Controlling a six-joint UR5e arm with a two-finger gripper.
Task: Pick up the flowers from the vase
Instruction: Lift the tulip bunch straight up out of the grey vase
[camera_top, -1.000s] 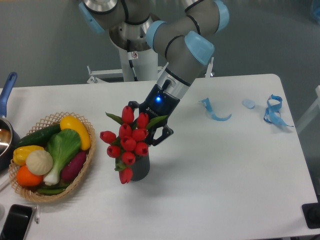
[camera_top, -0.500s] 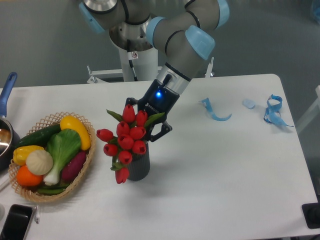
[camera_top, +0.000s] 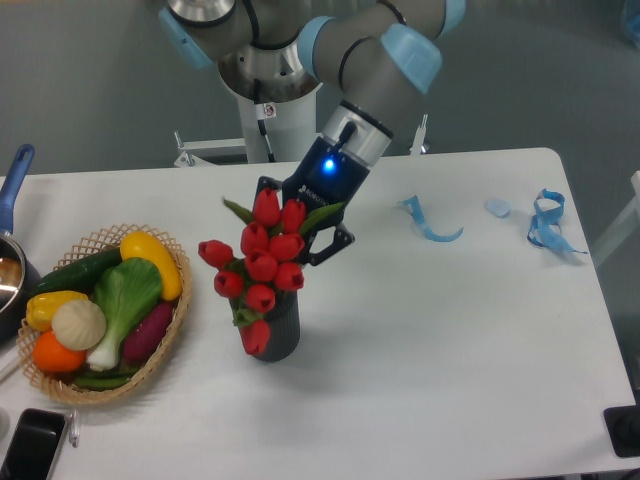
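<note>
The gripper (camera_top: 298, 226) is tucked in behind the flowers (camera_top: 262, 262), fingers hidden so I can't tell if they're clamped on anything, and the stems look still down in the vase (camera_top: 280, 336), probably gripping high for a straight pull.

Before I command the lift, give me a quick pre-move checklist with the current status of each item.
1. Gripper at the flowers: ok, it sits right behind the bunch.
2. Fingers closed on the stems: cannot tell, the buds hide the contact.
3. Stems out of the vase: not ok, the bunch hangs at its mouth.
4. Vase upright on the table: ok.
5. Room above for a straight lift: ok, nothing overhangs the bunch except the arm itself.
6. Side clearance: ok, the wicker basket stands apart from the vase.
</note>
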